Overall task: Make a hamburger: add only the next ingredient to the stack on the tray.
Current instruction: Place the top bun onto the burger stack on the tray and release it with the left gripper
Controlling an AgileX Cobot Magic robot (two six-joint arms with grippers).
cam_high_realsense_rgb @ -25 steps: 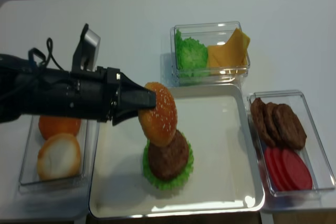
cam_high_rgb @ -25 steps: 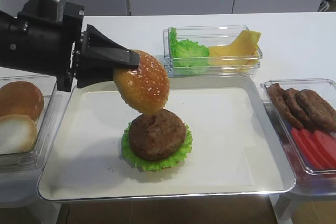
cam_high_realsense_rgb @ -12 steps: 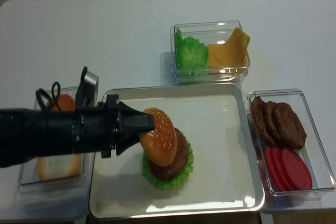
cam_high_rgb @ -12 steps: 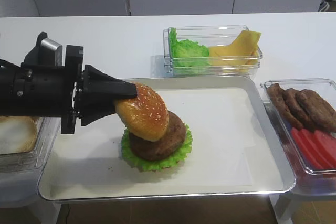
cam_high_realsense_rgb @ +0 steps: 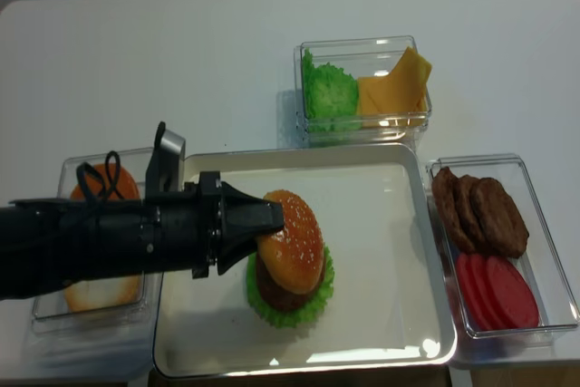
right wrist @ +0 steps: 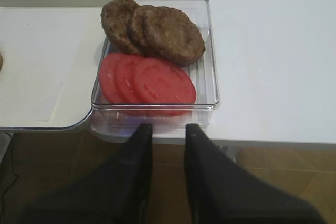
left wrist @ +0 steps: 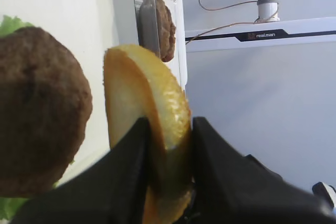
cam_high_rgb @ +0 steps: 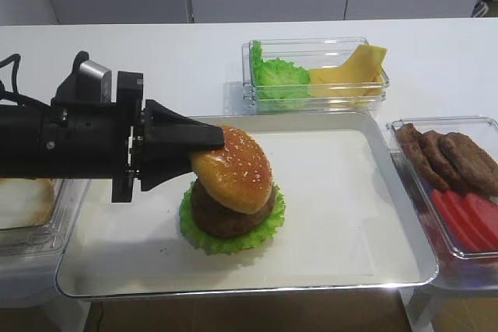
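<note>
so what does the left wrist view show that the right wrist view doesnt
Only the left wrist view shows the left gripper pinching the sesame bun top beside the stack. Only the right wrist view shows the tomato slices and the right gripper, holding nothing. Both show the loose patties in their clear box and a bit of the tray.

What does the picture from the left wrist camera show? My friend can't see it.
Black fingers of the left gripper pinch the edge of a golden bun top, held tilted next to a brown meat patty with a little green lettuce peeking out behind it.
</note>
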